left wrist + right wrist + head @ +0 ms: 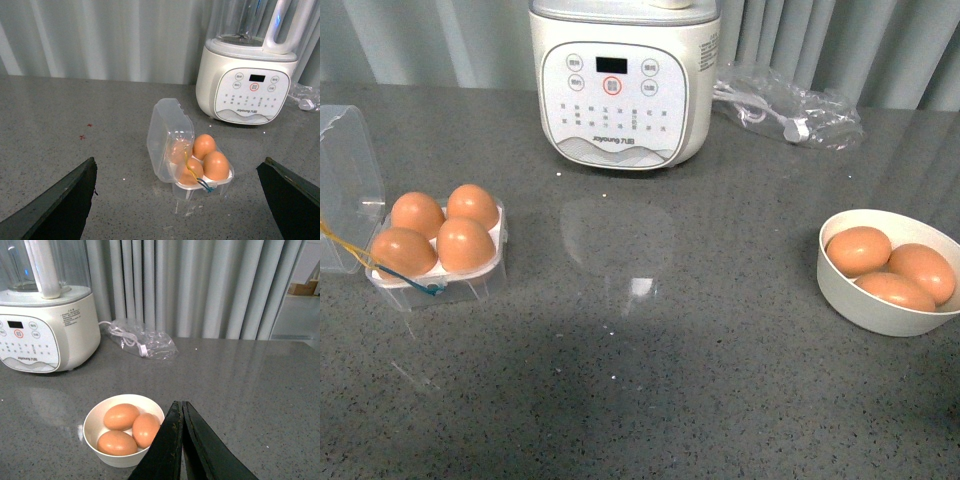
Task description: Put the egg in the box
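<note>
Eggs [465, 245] in view number seven. All are smooth, orange-brown and oval with a soft sheen, and I cannot tell one from another.

Container 1, the box [450, 290]: a small clear plastic carton resting on the grey speckled countertop [670, 390] at the left of the front view.
- Its clear lid [345, 190] is swung open on the side away from the bowl. In the left wrist view the lid stands tilted upward.
- Its white tray [498, 228] has four cells, and each cell holds one egg, blunt end down.
- A yellow and blue band [350, 250] trails across the near left corner.

Container 2, the bowl [865, 305]: round and white, at the right of the front view and well apart from the box. It holds three eggs lying on their sides, touching one another.

Between the two containers, further back, stands a white appliance [620, 90] with a control panel. A clear bag [785, 105] holding a white cable lies beside it.

Pincer status:
- My left pincer [179, 162] has its fingers spread wide. It is raised above the countertop and faces the box.
- My right pincer [181, 405] has its fingers meeting flat against each other, just beside the bowl in its wrist view.
</note>
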`<action>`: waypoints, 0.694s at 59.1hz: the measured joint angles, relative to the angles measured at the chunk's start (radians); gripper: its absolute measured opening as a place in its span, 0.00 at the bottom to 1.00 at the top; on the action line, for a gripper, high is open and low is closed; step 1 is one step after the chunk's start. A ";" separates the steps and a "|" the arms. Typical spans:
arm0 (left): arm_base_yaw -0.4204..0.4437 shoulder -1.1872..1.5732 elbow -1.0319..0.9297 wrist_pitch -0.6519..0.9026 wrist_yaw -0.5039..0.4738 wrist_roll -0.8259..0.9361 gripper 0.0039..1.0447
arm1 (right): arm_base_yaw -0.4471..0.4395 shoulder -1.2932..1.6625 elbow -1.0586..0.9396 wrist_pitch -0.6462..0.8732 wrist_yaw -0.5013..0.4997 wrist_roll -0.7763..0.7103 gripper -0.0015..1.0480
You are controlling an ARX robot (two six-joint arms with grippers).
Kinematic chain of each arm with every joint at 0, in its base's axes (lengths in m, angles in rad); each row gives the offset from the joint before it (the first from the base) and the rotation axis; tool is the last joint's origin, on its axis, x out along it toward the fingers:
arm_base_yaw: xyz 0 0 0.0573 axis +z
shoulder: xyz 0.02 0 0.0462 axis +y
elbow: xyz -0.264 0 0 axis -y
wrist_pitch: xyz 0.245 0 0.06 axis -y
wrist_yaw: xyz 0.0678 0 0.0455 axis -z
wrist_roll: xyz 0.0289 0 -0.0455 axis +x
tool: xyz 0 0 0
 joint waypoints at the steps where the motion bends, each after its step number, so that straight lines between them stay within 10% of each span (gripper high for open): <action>1: 0.000 0.000 0.000 0.000 0.000 0.000 0.94 | 0.000 -0.005 0.000 -0.005 0.000 0.000 0.03; 21: 0.000 0.000 0.000 0.000 0.000 0.000 0.94 | 0.000 -0.208 0.000 -0.212 -0.002 -0.001 0.03; 41: 0.000 0.000 0.000 0.000 0.000 0.000 0.94 | 0.000 -0.210 0.000 -0.217 -0.002 0.000 0.58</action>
